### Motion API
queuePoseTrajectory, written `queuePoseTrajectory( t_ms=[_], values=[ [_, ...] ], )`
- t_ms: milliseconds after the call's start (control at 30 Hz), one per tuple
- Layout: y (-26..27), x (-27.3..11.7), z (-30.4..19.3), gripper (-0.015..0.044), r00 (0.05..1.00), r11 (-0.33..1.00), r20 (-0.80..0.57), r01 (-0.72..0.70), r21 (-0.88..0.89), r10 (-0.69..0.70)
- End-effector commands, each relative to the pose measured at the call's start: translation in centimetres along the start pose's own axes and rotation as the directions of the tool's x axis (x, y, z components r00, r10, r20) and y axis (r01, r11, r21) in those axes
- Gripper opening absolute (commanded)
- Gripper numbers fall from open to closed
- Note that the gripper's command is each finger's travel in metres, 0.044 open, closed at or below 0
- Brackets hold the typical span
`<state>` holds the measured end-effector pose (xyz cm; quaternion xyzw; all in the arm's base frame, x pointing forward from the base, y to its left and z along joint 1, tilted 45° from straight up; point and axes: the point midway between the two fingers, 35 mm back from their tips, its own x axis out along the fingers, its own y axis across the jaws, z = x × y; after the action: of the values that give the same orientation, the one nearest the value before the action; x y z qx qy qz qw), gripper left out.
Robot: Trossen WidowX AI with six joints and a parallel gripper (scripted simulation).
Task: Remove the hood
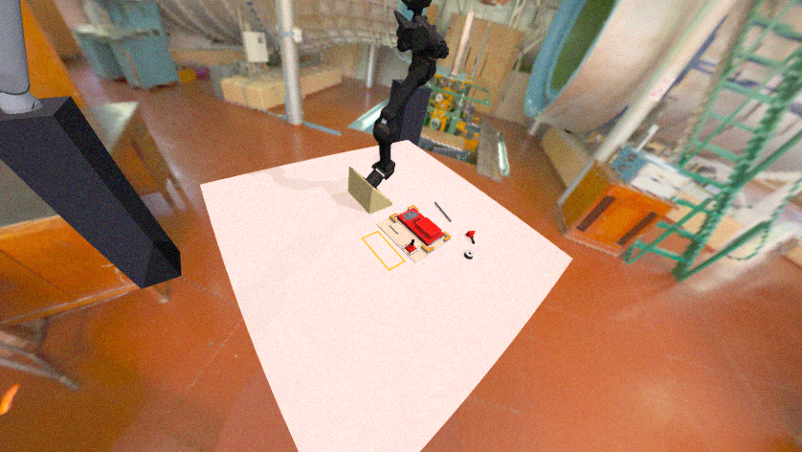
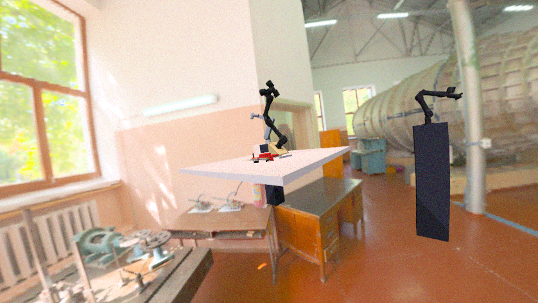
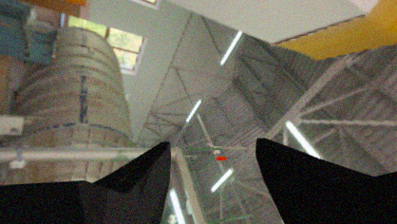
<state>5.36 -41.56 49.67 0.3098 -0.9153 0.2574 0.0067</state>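
Note:
My gripper (image 3: 213, 148) is open and empty, with its two black fingers apart. It is at the top of my raised black arm (image 1: 421, 68) (image 2: 267, 107), high above the table and far from the car, facing the ceiling. The red toy car (image 1: 429, 228) (image 2: 260, 158) sits between orange corner brackets on a tan board (image 1: 399, 238). A grey panel (image 1: 411, 215) shows at one end of it. I cannot tell the hood apart from the body. The marked area (image 1: 375, 254) is a yellow outline beside the board, with nothing inside it.
A tan wedge (image 1: 362, 193) (image 2: 275, 148) stands between my arm's base and the board. A small red part with a black stem (image 1: 411, 246) is on the board. A dark bar (image 1: 442, 212), a red and black part (image 1: 470, 235) and a small wheel (image 1: 468, 255) lie beyond it.

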Motion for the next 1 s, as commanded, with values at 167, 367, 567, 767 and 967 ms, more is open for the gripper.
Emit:
queuePoseTrajectory(
  t_ms=[167,367,567,767,967],
  values=[
    [-0.2,1.2,-1.0,0.0378,0.998,0.999,-0.052,0.045,-0.013,-0.046],
    [2.8,3.8,-5.4,0.044,0.991,0.996,-0.137,-0.001,0.094,0.014],
    [5.5,5.8,-8.9,0.044,0.974,0.984,-0.218,-0.028,0.178,0.068],
    [6.6,5.5,-11.9,0.044,0.956,0.959,-0.289,0.031,0.28,0.054],
    [10.0,5.7,-16.6,0.044,0.918,0.919,-0.379,0.046,0.391,0.115]
  ],
)
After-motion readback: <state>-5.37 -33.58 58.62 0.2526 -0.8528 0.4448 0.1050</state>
